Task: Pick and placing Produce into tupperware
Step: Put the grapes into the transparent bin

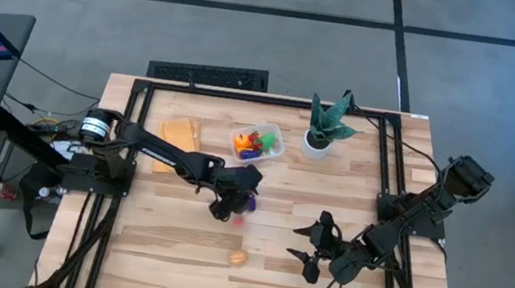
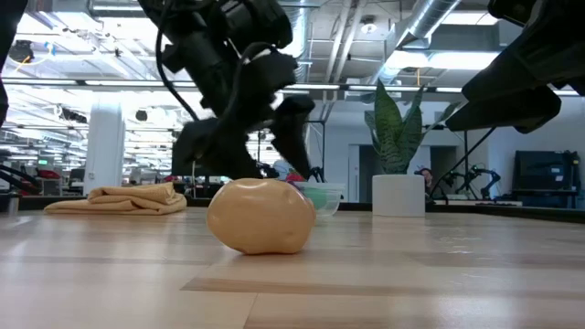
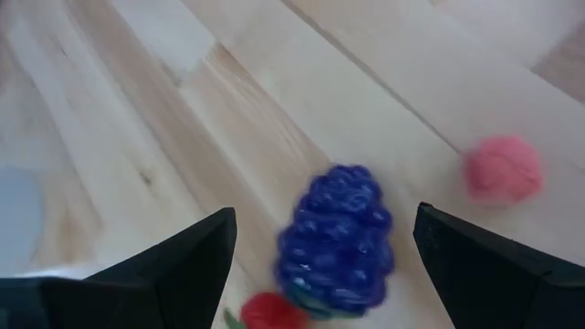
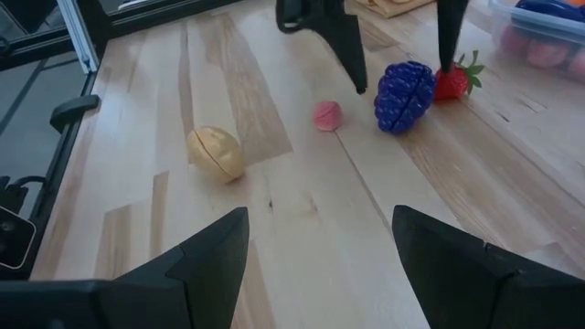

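My left gripper [image 1: 232,204] is open, pointing down over the middle of the table. Its fingers stand on either side of a purple grape bunch [image 3: 338,242] lying on the wood, without touching it; this also shows in the right wrist view [image 4: 405,94]. A red strawberry [image 4: 454,80] lies beside the grapes, a pink bit [image 4: 327,115] a little nearer. A tan piece [image 1: 237,258] lies toward the near edge. The clear tupperware [image 1: 257,144] stands behind, holding several coloured pieces. My right gripper [image 1: 306,244] is open and empty, right of centre.
A spiky green plant in a white pot [image 1: 324,131] stands right of the tupperware. A folded tan cloth [image 1: 180,135] lies left of it. In the low view the tan piece [image 2: 262,215] fills the foreground in front of my left gripper [image 2: 251,137].
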